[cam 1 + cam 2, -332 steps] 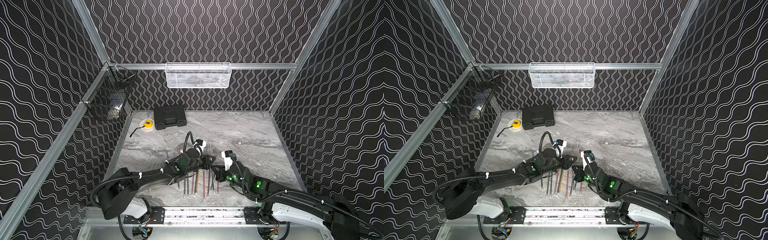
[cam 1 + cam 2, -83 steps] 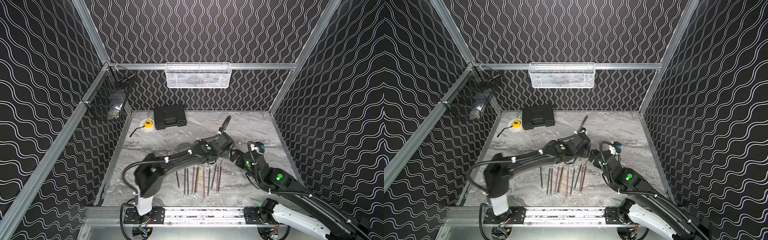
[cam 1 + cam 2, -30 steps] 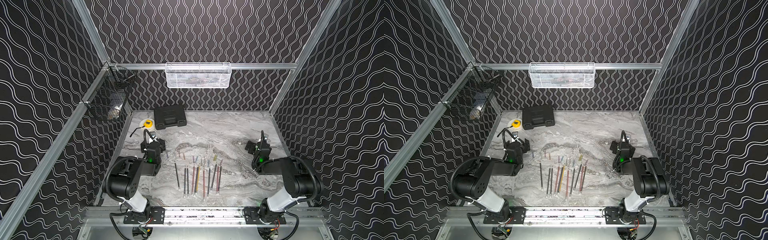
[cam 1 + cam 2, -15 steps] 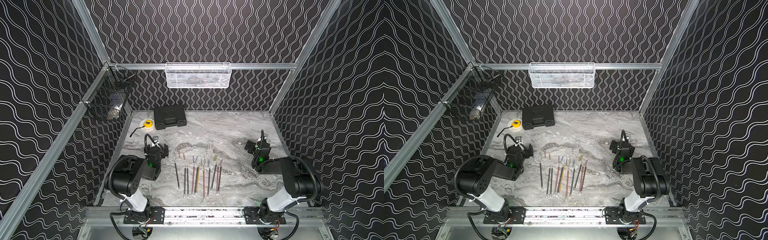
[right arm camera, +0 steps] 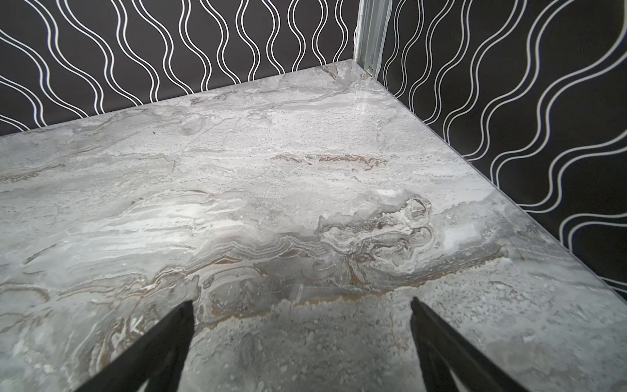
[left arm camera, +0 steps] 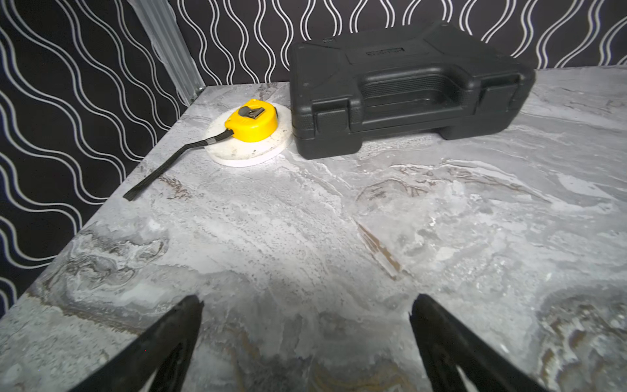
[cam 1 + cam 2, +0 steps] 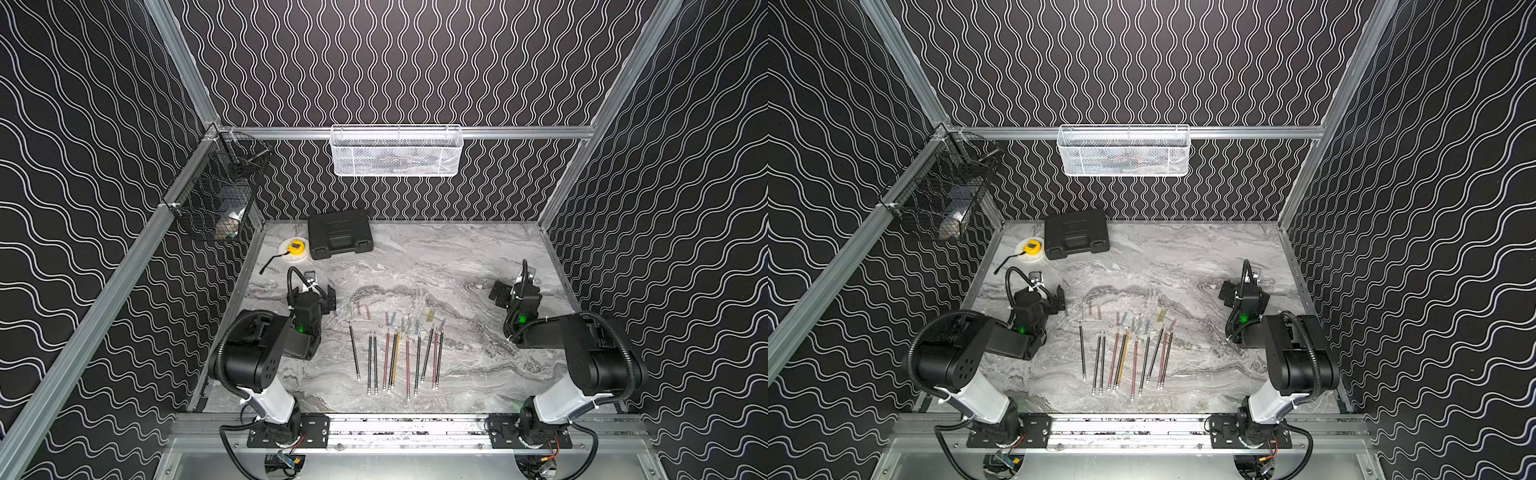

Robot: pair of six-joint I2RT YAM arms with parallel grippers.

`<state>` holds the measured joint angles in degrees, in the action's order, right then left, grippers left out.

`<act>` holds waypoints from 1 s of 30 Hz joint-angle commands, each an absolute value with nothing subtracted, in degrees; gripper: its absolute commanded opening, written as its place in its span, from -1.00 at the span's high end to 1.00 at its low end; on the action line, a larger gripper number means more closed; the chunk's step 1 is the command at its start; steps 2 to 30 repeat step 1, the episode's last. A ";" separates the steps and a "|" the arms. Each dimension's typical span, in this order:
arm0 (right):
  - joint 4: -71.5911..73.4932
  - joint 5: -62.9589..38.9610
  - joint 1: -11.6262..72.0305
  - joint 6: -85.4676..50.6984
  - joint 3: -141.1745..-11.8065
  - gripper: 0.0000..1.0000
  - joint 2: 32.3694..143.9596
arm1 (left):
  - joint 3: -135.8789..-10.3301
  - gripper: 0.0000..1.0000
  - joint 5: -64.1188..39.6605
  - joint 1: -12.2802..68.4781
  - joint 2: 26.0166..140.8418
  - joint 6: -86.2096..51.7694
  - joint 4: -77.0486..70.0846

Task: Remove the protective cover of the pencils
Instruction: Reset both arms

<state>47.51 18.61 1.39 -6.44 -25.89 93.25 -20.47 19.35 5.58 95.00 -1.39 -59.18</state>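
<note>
Clock = table from above, 12 at back wall, 6 at the robot rail.

Marble table [image 7: 457, 257] fills the floor. L arm [image 7: 257, 357] sits folded at 8 o'c, R arm [image 7: 590, 353] folded at 4 o'c, both well apart from the work. White basket [image 7: 395, 151] hangs on the back rail above 12. Wire basket [image 7: 212, 208] hangs on the side wall past 10. Black case [image 7: 338, 233] lies shut at 11, touching the back wall or close to it.

L claw [image 6: 305, 305] at 9 o'c: jaws spread wide, nothing btwn them, only bare marble under it. R claw [image 5: 302, 305] at 3 o'c: same, wide apart and empty.

Tape measure [image 7: 296, 248], yellow, on a white disc [image 6: 237, 154] just beside the case, approx 10-11.

Pencils [image 7: 395, 357]: about eleven, black, red, one yellow, lying flat in a loose row just to the 6 side of centre, each running roughly 12-to-6. A few touch or cross near the middle of the row.

Covers [image 7: 390, 319]: small pale see-through sleeves, loose on the marble just past the pencils' 12 ends, apart from the tips.

Progress, my read: job looks done or v. nearly. Sleeves are off, far tips look bare in both top views, arms parked clear. Tips are too small to check one by one, so can't rule out a sleeve left on.
</note>
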 commanded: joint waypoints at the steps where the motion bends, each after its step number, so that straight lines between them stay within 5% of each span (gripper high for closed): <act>1: 48.92 18.65 1.35 -6.55 -26.04 -0.99 93.30 | -20.13 -1.00 19.18 5.62 94.93 -0.93 -61.40; 30: 48.92 18.65 1.35 -6.55 -26.04 -0.99 93.30 | -20.13 -1.00 19.18 5.62 94.93 -0.93 -61.40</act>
